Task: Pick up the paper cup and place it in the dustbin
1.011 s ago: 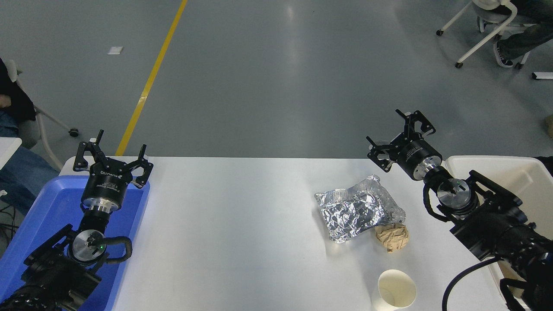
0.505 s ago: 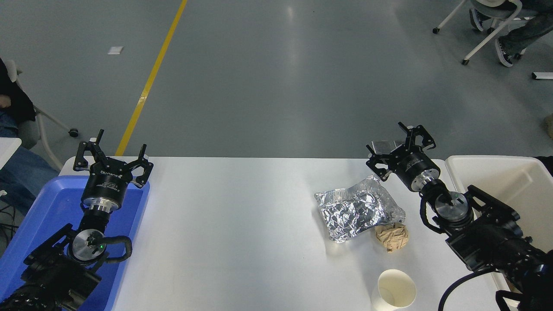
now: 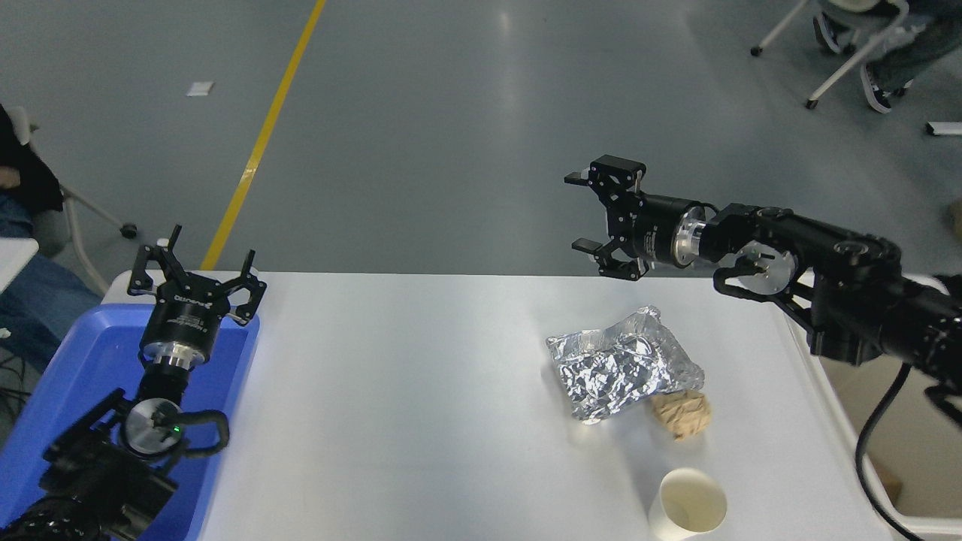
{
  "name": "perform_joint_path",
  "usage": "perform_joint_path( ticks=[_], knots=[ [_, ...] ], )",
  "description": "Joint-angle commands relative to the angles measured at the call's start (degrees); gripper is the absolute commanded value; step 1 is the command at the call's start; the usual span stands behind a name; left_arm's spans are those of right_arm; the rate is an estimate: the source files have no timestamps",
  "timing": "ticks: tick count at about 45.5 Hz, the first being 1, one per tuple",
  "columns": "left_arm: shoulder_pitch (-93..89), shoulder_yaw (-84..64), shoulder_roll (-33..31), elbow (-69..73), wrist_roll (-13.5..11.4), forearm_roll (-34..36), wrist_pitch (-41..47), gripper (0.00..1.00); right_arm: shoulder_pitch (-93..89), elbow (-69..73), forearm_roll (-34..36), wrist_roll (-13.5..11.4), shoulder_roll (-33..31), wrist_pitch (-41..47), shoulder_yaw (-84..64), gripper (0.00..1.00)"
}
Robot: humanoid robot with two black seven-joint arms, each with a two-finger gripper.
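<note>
Right gripper (image 3: 590, 218) has swung up, now pointing left, jaws apart, empty, well above paper cup (image 3: 691, 505).

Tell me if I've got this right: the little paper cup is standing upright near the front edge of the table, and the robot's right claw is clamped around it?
Not quite. The paper cup does stand upright near the table's front edge, but the right gripper is not around it. The head view shows that gripper open and empty, held up over the table's far edge, well away from the cup.
</note>
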Motion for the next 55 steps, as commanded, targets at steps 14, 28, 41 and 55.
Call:
perform_joint_path(
  ticks=[14, 28, 41, 55],
  knots=[
    [-0.01, 0.04, -0.03, -0.01, 0.03, -0.01, -0.06, 1.0, 43.82, 27.51, -3.83, -0.75, 2.2, 13.43, -40.4, 1.0],
    [-0.01, 0.04, -0.03, -0.01, 0.03, -0.01, -0.06, 1.0, 64.66, 42.2, 0.73, -0.31, 2.9, 13.43, -46.91, 1.0],
    [0.08, -0.04, -0.03, -0.01, 0.03, -0.01, 0.02, 1.0, 65.29, 47.3, 2.41, -0.48, 2.55, 13.43, -47.18, 1.0],
    [0.08, -0.04, -0.03, -0.01, -0.06, -0.09, 0.02, 1.0, 54.13, 47.83, -0.22, -0.66, -0.7, 13.43, -50.87, 1.0]
  ],
)
